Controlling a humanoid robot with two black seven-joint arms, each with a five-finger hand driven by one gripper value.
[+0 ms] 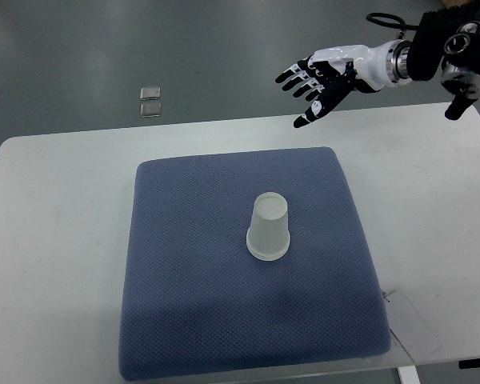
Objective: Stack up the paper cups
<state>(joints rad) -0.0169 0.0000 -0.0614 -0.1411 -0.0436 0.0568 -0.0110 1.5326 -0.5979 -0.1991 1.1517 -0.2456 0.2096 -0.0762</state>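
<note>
A white paper cup [269,227] stands upside down near the middle of a blue cushion [192,312] on the white table [56,240]. It looks like a single cup or a tight stack; I cannot tell which. My right hand [314,82] is raised above the table's far edge, up and to the right of the cup, with its fingers spread and holding nothing. The left arm does not show.
Two small shiny squares [150,101] lie on the grey floor beyond the table's far edge. A sheet of paper [412,324] lies at the cushion's front right corner. The table's right and left margins are bare white surface.
</note>
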